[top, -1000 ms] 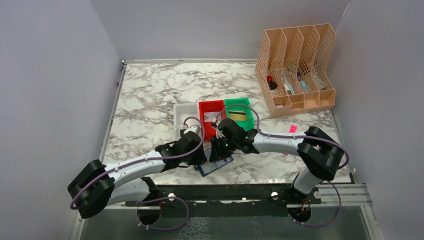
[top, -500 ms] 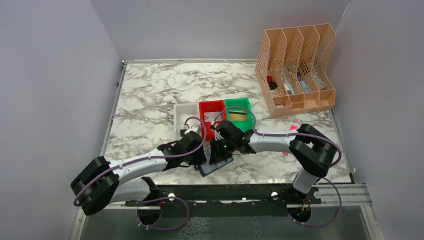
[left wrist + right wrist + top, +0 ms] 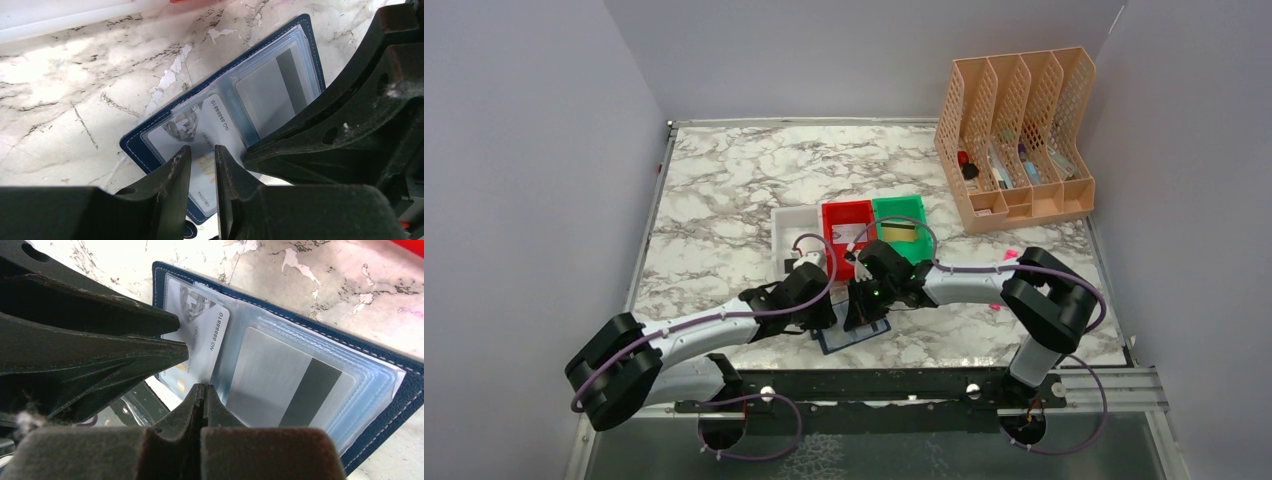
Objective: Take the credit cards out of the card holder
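Two grippers crowd the card holder [image 3: 131,146] mid-extraction: left gripper [image 3: 202,150], jaws slightly apart astride the credit card [image 3: 200,116], likely must clamp and pull; right gripper [image 3: 202,390], jaws together.

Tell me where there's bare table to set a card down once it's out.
Widest bare marble: the far-left stretch behind the white bin, out to the back wall. A smaller patch lies between the green bin and the tan file organizer. Crowded: front centre, where both arms meet over the card holder, bins right behind.
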Controlling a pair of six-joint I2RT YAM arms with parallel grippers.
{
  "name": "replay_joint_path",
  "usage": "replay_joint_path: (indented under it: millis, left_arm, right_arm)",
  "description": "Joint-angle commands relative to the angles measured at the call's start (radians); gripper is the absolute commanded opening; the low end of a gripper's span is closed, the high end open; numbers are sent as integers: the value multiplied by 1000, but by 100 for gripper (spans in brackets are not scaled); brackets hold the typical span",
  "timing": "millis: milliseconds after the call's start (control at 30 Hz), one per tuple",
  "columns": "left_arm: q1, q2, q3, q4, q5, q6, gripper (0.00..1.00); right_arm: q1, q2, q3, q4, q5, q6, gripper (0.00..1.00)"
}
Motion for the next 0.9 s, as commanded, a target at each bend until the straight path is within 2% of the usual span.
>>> replay_joint_path:
  millis: [0, 467, 633, 867]
  left_arm:
    - [-1, -11, -42, -59, -24, 6, 28]
    - [-1, -66, -72, -10, 51, 78, 32]
    - [-1, -5, -54, -17, 63, 118, 30]
    - [-1, 81, -19, -79, 10, 123, 25]
  right_arm:
    - [-6, -20, -11, 89, -70, 34, 1]
    - [-36, -92, -97, 119, 9, 98, 1]
    - [-44, -97, -108, 127, -2, 107, 1]
    - [-77, -131, -136, 116, 13, 102, 1]
